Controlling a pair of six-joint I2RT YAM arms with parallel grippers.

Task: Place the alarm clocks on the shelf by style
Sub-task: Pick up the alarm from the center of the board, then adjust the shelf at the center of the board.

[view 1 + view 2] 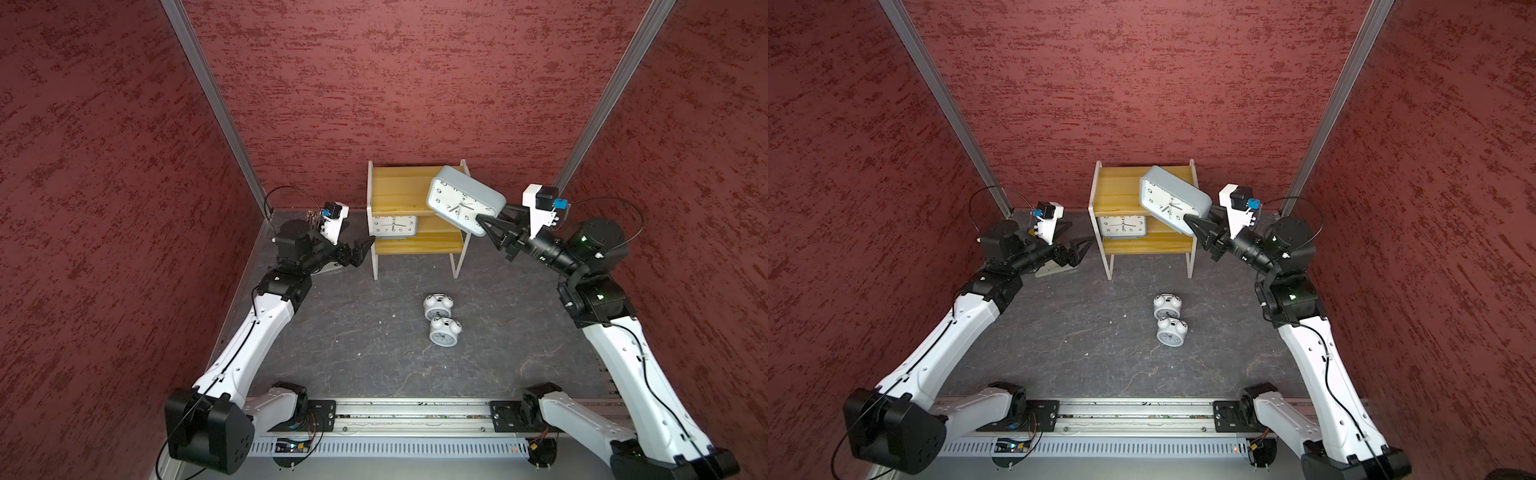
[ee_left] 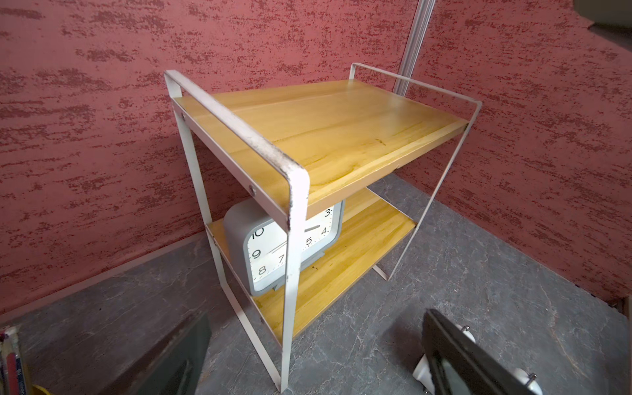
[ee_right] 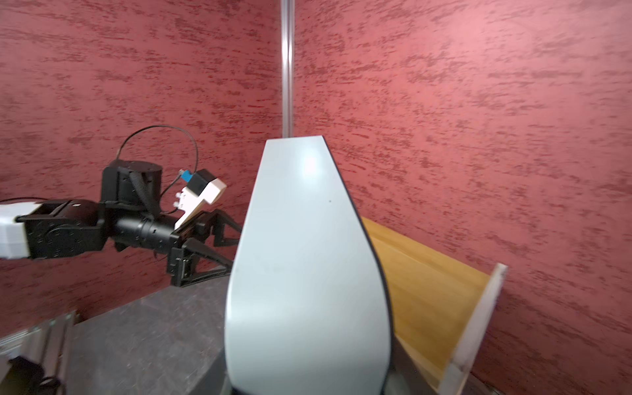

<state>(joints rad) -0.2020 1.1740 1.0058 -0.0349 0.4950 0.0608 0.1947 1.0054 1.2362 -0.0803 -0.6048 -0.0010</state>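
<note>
The left pincer (image 1: pixel 1077 236) stands with its jaws spread and empty, just beside the shelf (image 1: pixel 399 187). A grey clock (image 1: pixel 392 225) stands upright on the lower board just past its tips. The right pincer (image 1: pixel 484 222) is clamped on a lower corner of the second grey clock (image 1: pixel 463 198), which hangs tilted over the top board. Its smooth, rigid shell looks light but could pivot in a corner hold. The two twin-bell clocks (image 1: pixel 437 306) (image 1: pixel 444 331) lie on the table, below and nearer the base than that pincer. They are small and could roll, so the top handles look best to grasp.

Shelf (image 1: pixel 401 189) yellow/wht; wall (image 1: pixel 374 83) mottled red; table (image 1: pixel 332 332) grey marbled.
</note>
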